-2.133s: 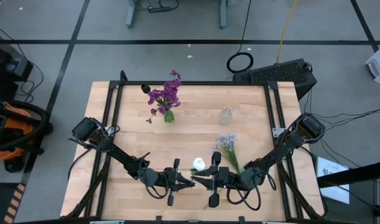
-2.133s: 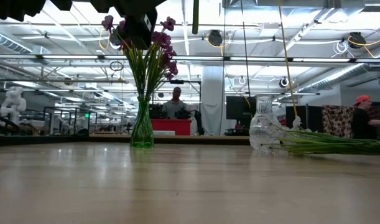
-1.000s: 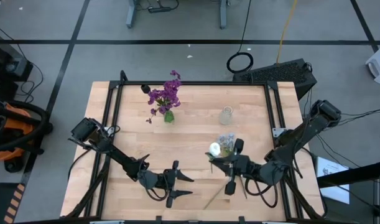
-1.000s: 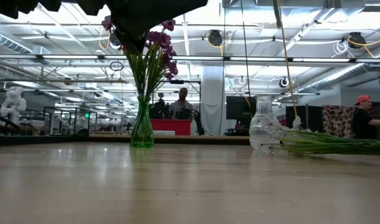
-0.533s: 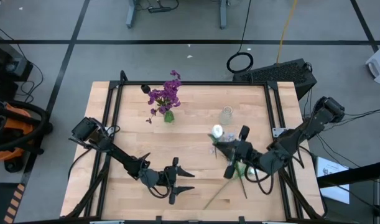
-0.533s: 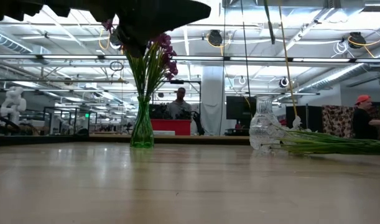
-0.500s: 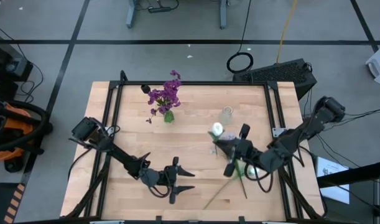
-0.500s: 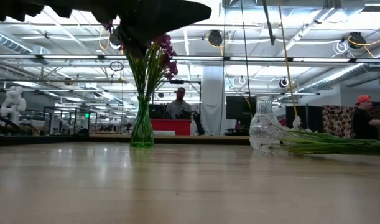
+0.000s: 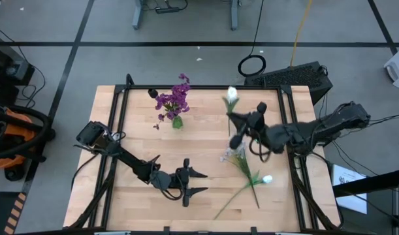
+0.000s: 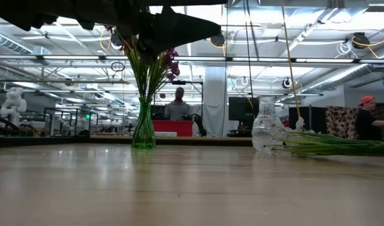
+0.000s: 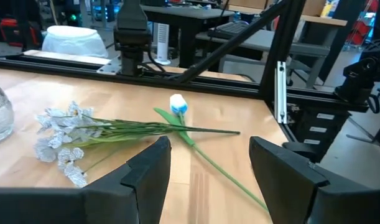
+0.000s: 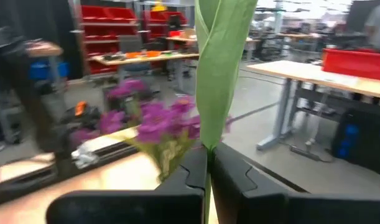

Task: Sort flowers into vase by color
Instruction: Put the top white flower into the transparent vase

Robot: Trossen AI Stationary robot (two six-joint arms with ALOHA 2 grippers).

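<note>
Bright overhead light, glare on tabletop (image 10: 179, 182), blurred right-wrist background.

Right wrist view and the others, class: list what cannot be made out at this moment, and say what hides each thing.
- Clear glass vase: in the high view the right gripper and its white-budded flower cover it.
- That flower's bud: cut off by the top edge in the right wrist view; only its green leaves and a bit of stem show.
- Purple flowers in the green vase: blurred there.
- Left gripper: a dark shape in the low view.
</note>
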